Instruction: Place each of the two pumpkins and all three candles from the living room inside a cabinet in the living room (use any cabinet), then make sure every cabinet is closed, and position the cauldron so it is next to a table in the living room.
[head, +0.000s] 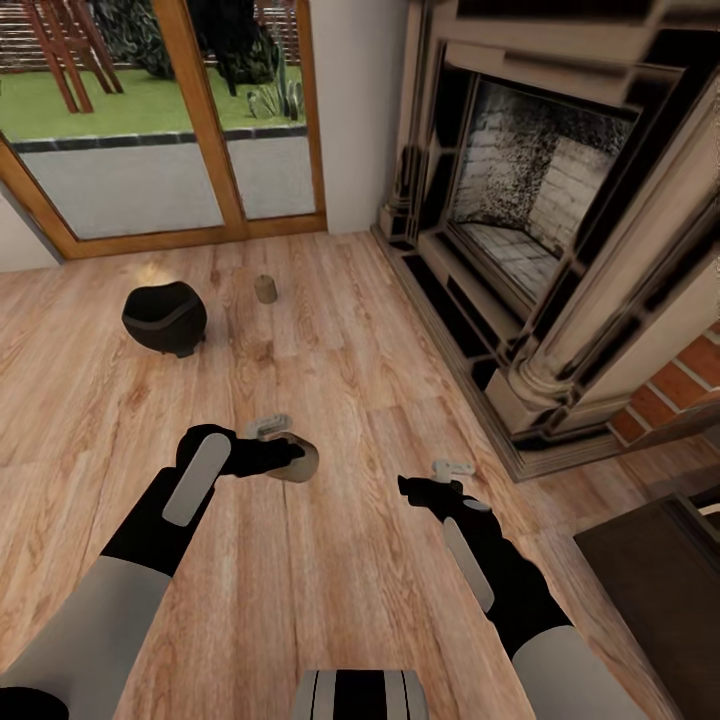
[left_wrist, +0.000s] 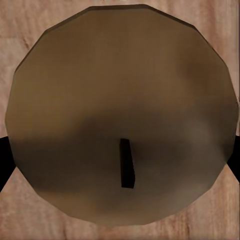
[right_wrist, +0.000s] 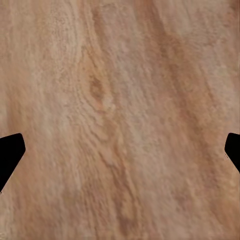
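The black round-bellied cauldron (head: 165, 317) stands on the wood floor at the left, near the glass door. A small tan candle (head: 265, 289) stands upright on the floor just right of it. My left gripper (head: 288, 456) is low over the floor, shut on another tan candle (head: 303, 463). In the left wrist view that candle (left_wrist: 120, 100) shows as a round top with a dark wick, and black fingers (left_wrist: 4, 162) touch its sides. My right gripper (head: 410, 487) hangs open over bare floor, with its fingertips (right_wrist: 10, 155) wide apart. The pumpkins are out of view.
A large stone fireplace (head: 540, 200) with a raised hearth fills the right side. A wood-framed glass door (head: 150, 120) is at the back left. The corner of a dark-brown furniture top (head: 650, 570) sits at the lower right. Open floor lies between my arms and the cauldron.
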